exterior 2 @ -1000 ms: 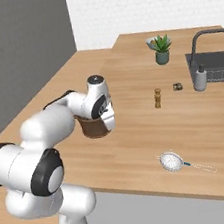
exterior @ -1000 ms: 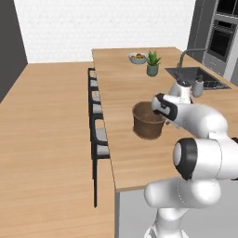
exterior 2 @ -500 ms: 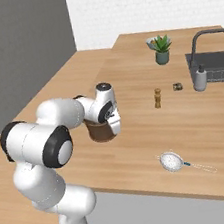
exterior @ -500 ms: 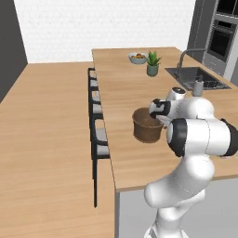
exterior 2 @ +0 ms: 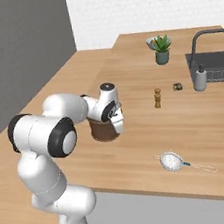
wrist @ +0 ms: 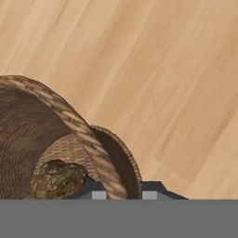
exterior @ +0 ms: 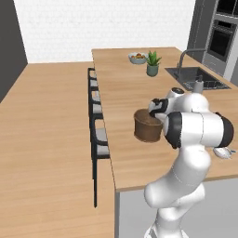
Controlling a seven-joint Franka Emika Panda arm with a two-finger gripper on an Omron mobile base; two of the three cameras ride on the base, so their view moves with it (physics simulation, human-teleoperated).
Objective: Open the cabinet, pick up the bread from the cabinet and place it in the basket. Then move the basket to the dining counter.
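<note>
The gripper is clamping the rim of the woven basket, one fingertip inside the wall and one outside, jaws well apart with the weave and a thin loop handle between them. The basket is sitting on the light wood dining counter, upright, with the row of dark stools along the counter's edge. The bread roll is lying on the basket floor, just beside the inner fingertip, not touching it as far as I can tell. The hand is hanging over the basket's sink-facing side, so the basket body is lying away from the wrist, toward the stools. Judging by this, the carry looks done; letting go of the rim is what remains.
</note>
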